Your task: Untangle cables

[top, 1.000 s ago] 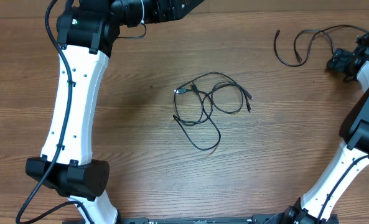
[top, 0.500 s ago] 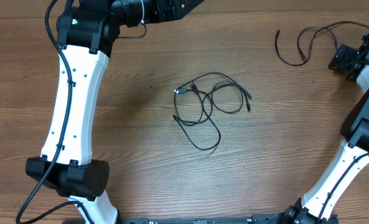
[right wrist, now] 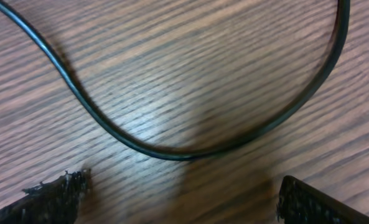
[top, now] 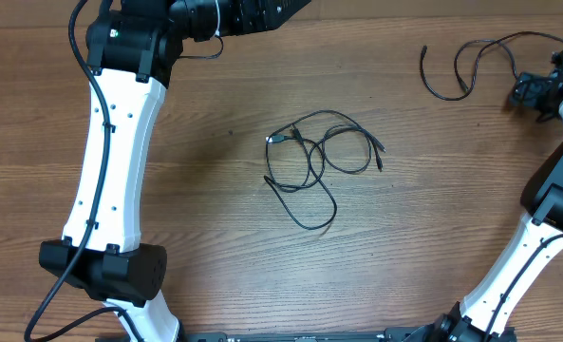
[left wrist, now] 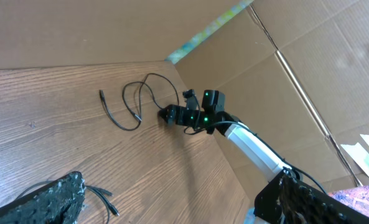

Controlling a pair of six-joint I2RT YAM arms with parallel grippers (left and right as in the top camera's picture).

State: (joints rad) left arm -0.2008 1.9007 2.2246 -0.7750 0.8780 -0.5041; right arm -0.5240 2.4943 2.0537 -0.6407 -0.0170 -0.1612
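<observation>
- Brown wood-grain table [top: 215, 237]: bears everything listed here. All places below are given from the tangle at its middle.
- Tangle of thin black cables [top: 317, 163]: several overlapping loops lying flat on the wood. A silver-tipped plug sits at its far-left corner, and small plug ends poke out on its right. Neither gripper touches it.
- Single thin black cable [top: 459, 68]: well apart from the tangle, off to the far right. It lies loose and curved on the wood. The right wrist view shows one arc of this cable [right wrist: 172, 152] close up.
- My right gripper [top: 537, 90]: well apart from the tangle, just beside the right end of the single thin black cable. The fingers [right wrist: 53, 193] are spread and low over the wood. The cable arc lies just ahead of the gap and is not pinched.
- My left gripper [left wrist: 172, 208]: fingers spread wide, one at each lower corner of its own view, with nothing clamped between them. Its black wrist is at the table's far edge, up and left of the tangle.
- Tan cardboard panels [left wrist: 284, 62]: standing beyond the table's far edge, behind the single thin black cable as seen from the tangle.
</observation>
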